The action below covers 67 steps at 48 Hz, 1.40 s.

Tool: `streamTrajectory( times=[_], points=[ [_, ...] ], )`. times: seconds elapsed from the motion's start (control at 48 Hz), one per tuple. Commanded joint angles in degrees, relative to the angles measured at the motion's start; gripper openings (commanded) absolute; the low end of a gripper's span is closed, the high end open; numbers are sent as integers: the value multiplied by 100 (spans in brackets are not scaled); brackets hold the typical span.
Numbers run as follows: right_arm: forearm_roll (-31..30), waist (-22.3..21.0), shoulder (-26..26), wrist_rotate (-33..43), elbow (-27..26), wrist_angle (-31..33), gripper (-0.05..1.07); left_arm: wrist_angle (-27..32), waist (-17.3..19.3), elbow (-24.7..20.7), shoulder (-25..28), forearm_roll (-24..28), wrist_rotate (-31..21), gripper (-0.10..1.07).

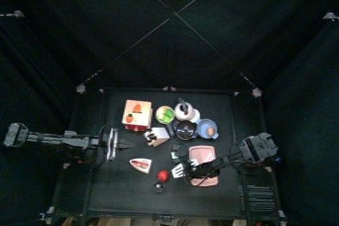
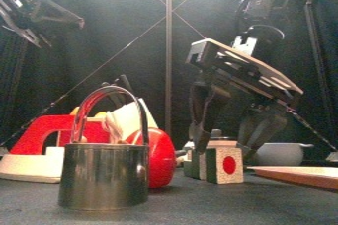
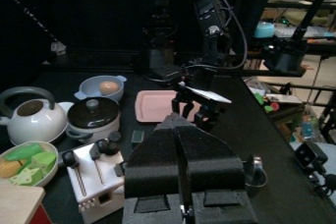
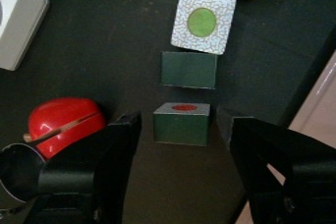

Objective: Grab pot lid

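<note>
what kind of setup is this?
Likely a robot test pen in a lab: black curtains enclose a small table of toy kitchenware, such as a kettle, worked by two arms; shelves show beyond.

Black curtains (image 1: pixel 79 22) hang all around the small black bench (image 1: pixel 126 185). Past them is a room with shelves (image 3: pixel 305 12).

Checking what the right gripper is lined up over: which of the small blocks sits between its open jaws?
The dark green block with a red dot on top lies between the right gripper jaws; the plain green block and the white green-circle block lie beyond.
</note>
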Motion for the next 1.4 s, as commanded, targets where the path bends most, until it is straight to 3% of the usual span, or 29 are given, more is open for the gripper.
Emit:
streamTrajectory(
  times=[0.0,0.354,0.625,0.812,0.979,1.375],
  points=[
    [-44,18,-202,-9,-105,0,94,-26,9,-70,26,-9,9,0],
    [-1125,-44,-844,-9,-132,756,94,-26,9,-70,26,-9,9,0],
    [-2171,-501,-1512,0,237,1336,93,-18,9,-62,26,-18,-9,0],
    [-2628,-1037,-1679,9,501,1336,93,-18,9,-44,18,-141,0,0],
    [-2681,-1459,-1617,9,721,1248,93,-9,9,9,18,-202,9,0],
    [-2628,-2224,-1354,9,879,334,93,44,62,18,26,-202,9,0]
  ],
)
